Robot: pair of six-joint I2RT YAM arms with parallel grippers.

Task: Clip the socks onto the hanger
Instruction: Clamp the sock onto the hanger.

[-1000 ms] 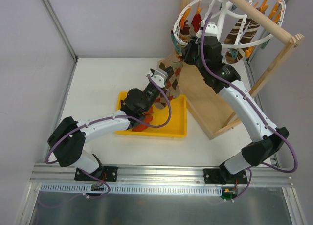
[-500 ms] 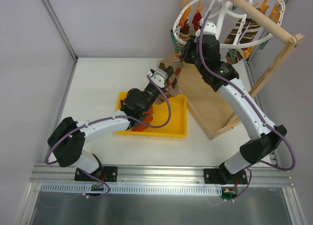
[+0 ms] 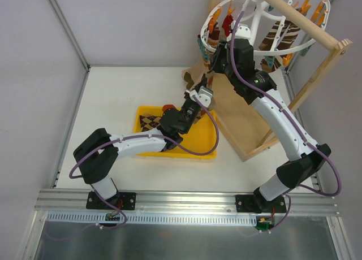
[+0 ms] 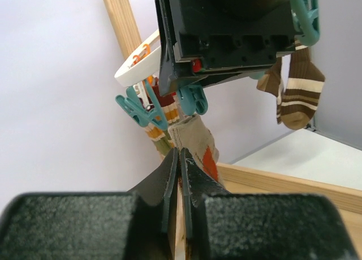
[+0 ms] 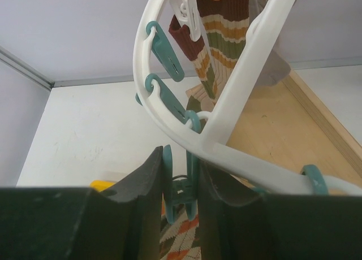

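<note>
- The left gripper is pinched fully together on the cuff of a brown-and-beige argyle fabric sock. It holds the sock up at the near-left rim of the white plastic ring hanger, so the cuff edge sits right under a clip.
- The right gripper is clamped on the handle end of a teal plastic clothespin dangling from that rim. Squeezing the handles is what should spread the pin's mouth; whether the mouth is spread enough cannot be told, as it is hidden below the fingers.
- In the right wrist view argyle fabric shows directly beneath the pin. In the left wrist view the cuff rises close to the teal pin, so the two look lined up and near, though contact is unclear.
- My reading: the sock is being fed into the pin. The next move calls for lifting the cuff into the mouth, then the right claw letting go so the pin bites.
- Risk: the thin cuff could slip sideways past the mouth.
- A brown striped knit sock already hangs on the far side of the ring.
- Another argyle sock lies in the yellow plastic tray, to the near left of the wooden stand.
</note>
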